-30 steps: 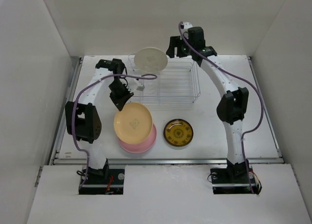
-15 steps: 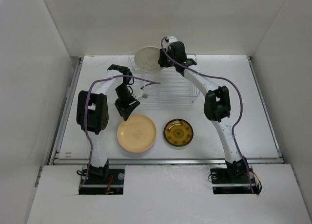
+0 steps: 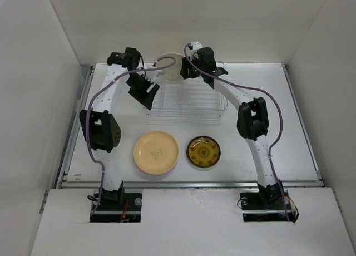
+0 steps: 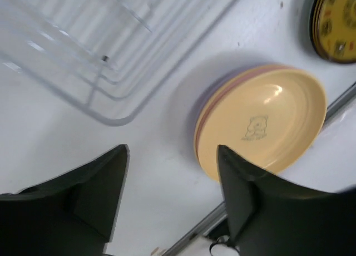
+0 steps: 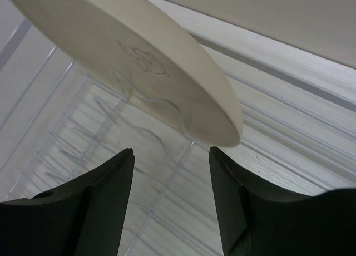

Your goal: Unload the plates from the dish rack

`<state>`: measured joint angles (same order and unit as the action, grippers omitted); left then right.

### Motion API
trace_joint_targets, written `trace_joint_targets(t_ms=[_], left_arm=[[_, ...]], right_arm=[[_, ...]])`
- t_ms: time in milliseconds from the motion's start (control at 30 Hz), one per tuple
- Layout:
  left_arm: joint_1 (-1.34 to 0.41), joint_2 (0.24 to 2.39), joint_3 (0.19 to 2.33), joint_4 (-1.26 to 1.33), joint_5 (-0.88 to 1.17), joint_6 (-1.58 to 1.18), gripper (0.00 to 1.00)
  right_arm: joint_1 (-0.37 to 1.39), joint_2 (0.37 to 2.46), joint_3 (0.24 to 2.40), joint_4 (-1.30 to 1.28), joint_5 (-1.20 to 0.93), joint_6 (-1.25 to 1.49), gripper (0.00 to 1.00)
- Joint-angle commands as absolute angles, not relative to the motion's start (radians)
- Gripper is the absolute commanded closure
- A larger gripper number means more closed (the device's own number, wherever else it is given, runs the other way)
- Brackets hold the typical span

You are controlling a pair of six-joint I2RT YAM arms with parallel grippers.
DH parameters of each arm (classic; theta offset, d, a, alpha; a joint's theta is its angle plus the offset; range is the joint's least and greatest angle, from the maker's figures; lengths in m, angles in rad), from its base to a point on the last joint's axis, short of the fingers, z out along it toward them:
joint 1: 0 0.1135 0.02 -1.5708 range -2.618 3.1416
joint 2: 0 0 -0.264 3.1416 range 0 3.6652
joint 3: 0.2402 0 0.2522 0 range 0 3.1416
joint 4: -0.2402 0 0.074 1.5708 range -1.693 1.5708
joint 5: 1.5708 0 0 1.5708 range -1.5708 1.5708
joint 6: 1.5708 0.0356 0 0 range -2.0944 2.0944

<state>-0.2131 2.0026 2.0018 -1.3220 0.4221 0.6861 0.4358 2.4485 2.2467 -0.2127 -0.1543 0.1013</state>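
Left end effector [image 4: 171, 156] and right end effector [image 5: 171, 154] spread wide; cream plate [image 5: 128, 61] rim ungripped

Right claw [image 5: 168, 154]: two dark fingers [image 5: 97, 203] at the lower edge, spread wide apart, nothing held between them.

Cream plate [image 5: 105, 50]: round, plain, with a faint outlined centre mark. It is tilted and sits ahead of and above the claw. Its lower rim ends just above the right-hand finger without touching it.

Dish rack [image 5: 171, 178]: thin silvery-white wires running under and ahead of the claw, seen through the gap between the fingers. Upright loops stand beside the plate's face; whether they touch cannot be told.

Wall [image 5: 289, 22]: plain, pale, beyond the plate.
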Motion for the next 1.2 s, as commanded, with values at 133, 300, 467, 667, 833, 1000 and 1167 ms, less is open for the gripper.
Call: trace_joint_targets(t_ms=[133, 300, 467, 667, 833, 1000, 1167], left_arm=[[-0.114, 2.06, 2.164, -1.099, 0.379, 0.214, 0.23], [-0.092, 2.228, 2.262, -1.041, 0.253, 0.103, 0.19], [-0.092, 2.353, 2.31, -1.055, 0.333, 0.091, 0.48], [-0.092, 2.394, 2.301, -1.077, 0.377, 0.106, 0.89], [-0.092, 2.385, 2.267, -1.077, 0.455, 0.083, 1.0], [-0.092, 2.349, 2.223, -1.04, 0.488, 0.003, 1.0], [-0.081, 2.318, 2.214, -1.008, 0.508, -0.087, 1.0]], right_arm=[[0.433, 2.298, 2.23, -0.095, -0.15, 0.038, 0.36], [0.433, 2.391, 2.304, -0.083, -0.081, 0.048, 0.35], [0.433, 2.491, 2.347, -0.044, -0.006, 0.124, 0.35], [0.433, 2.559, 2.425, 0.067, -0.015, 0.175, 0.45], [0.433, 2.565, 2.448, 0.1, -0.071, 0.196, 0.87], [0.433, 2.45, 2.346, 0.11, -0.083, 0.184, 1.0], [0.433, 2.286, 2.206, 0.172, -0.061, 0.161, 1.0]])
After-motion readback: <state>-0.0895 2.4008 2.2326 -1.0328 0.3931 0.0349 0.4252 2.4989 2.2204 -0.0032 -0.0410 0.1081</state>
